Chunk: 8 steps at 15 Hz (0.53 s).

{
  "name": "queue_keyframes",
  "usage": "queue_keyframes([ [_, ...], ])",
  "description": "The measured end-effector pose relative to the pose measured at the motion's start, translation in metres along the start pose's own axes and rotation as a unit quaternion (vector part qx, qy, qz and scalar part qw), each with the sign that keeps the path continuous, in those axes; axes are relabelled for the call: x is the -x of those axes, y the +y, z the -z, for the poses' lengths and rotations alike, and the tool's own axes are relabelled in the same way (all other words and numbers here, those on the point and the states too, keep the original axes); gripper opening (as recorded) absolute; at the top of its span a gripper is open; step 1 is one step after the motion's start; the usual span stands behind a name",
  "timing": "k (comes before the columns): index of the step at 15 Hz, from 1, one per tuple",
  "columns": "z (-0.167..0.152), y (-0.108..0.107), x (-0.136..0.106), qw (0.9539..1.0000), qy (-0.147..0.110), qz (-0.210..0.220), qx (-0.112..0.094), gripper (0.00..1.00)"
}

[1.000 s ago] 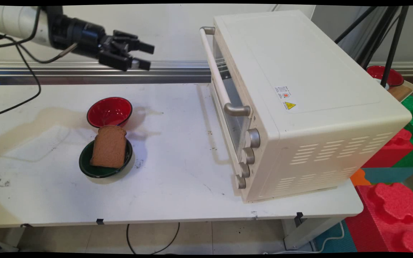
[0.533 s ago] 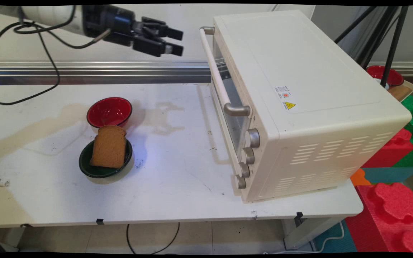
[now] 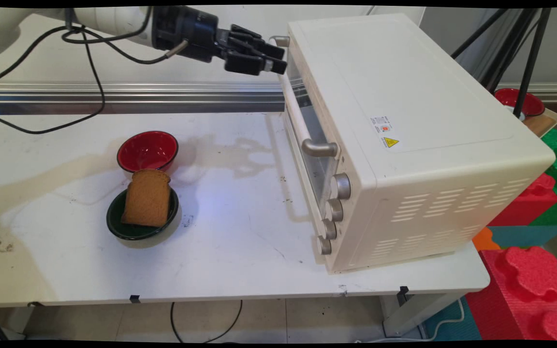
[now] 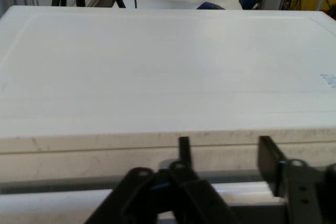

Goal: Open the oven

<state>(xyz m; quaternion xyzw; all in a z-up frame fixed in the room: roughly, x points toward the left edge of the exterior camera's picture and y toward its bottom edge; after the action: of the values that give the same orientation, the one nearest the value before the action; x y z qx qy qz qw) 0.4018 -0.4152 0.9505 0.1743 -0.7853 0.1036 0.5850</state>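
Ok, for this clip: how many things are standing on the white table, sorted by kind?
Bowls: 2, a glossy red round bowl and a dark green round bowl
Bread: 1, a brown slice of bread propped in the dark green bowl
Ovens: 1, a cream-white boxy toaster oven
Total: 4

Oven handle's (image 3: pixel 292 104) far stretch behind the tool (image 3: pixel 275 59).
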Motion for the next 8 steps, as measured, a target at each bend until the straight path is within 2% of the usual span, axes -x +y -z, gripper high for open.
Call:
queue_keyframes([
  [8,-0.031,0.001,0.001,0.9989,-0.029,-0.035,0.011,0.00],
])
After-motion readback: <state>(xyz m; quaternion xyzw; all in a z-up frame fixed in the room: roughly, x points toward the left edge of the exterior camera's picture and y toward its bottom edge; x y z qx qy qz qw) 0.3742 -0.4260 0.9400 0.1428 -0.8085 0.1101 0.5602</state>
